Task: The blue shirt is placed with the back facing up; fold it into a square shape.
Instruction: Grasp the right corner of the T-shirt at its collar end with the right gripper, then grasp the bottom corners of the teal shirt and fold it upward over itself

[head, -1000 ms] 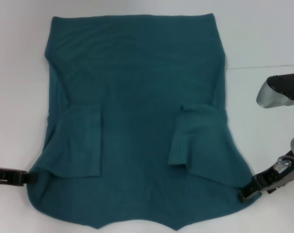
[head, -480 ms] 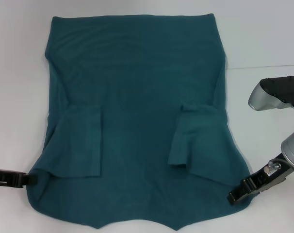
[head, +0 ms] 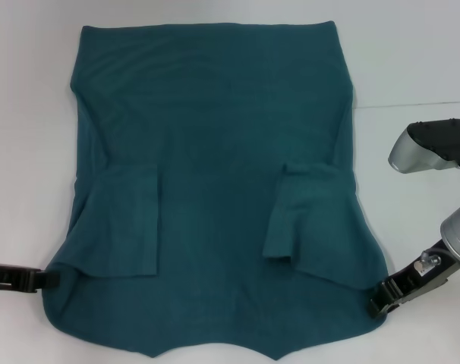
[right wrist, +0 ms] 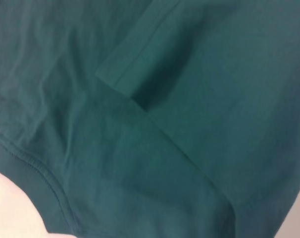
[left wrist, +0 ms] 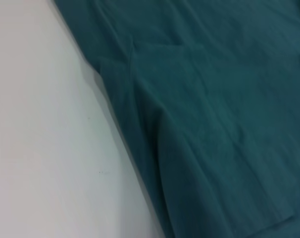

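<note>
Shirt (head: 215, 189) wants both near corners pinched evenly by left gripper (head: 51, 278) and right gripper (head: 378, 297); left holds its corner, right's grip cannot be told

The blue shirt (head: 215, 189) ends just above the bottom edge of the head view, so its nearest edge is in view there. The left gripper (head: 48, 278) enters from the lower left, its arm cropped by the frame edge, and its fingers are closed on the shirt. The right gripper (head: 379, 302) is at lower right; whether its fingers have closed cannot be read. Neither wrist view shows any fingers.
</note>
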